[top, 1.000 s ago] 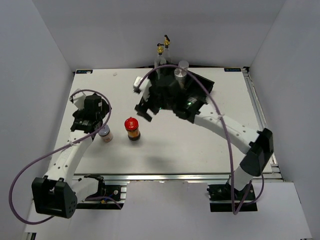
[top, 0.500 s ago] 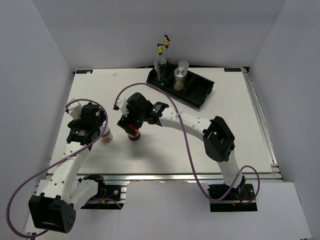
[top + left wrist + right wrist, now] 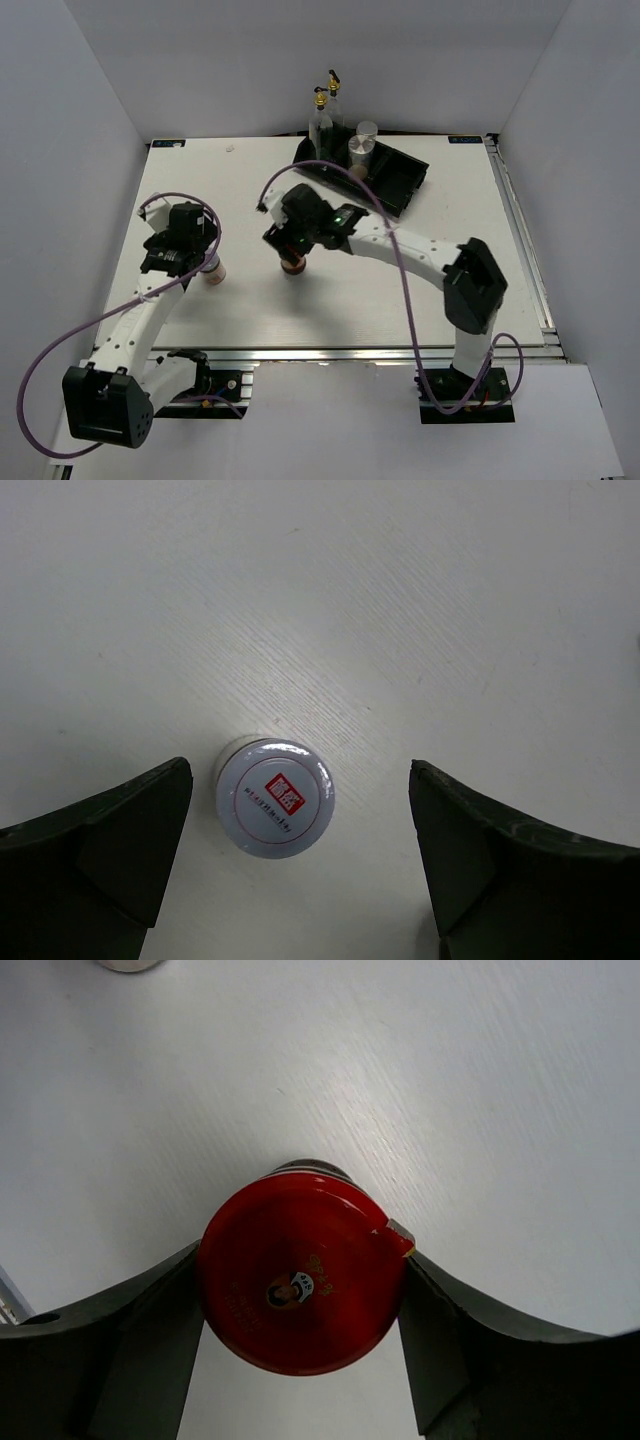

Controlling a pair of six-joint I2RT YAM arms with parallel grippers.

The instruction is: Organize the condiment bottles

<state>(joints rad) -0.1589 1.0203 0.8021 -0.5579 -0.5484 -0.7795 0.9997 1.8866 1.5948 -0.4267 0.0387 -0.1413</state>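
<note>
My right gripper (image 3: 292, 252) is shut on the red-capped dark jar (image 3: 292, 266) at mid-table. In the right wrist view both fingers (image 3: 150, 1310) press the sides of its red cap (image 3: 300, 1285). My left gripper (image 3: 192, 258) is open above a silver-lidded, pinkish jar (image 3: 214, 272). In the left wrist view this jar (image 3: 275, 798) stands on the table between the spread fingers, nearer the left one and touching neither. Two tall glass bottles with gold tops (image 3: 321, 118) and two silver-lidded jars (image 3: 360, 150) stand in the tray.
The long black compartmented tray (image 3: 400, 185) lies slanted at the back centre, its right compartments holding nothing. White walls enclose the table on three sides. A silver lid edge (image 3: 130, 963) shows at the top left of the right wrist view.
My right arm came down to the red-capped jar, shut on it and shifted it a little to the right. My left gripper stayed by the pinkish jar.
</note>
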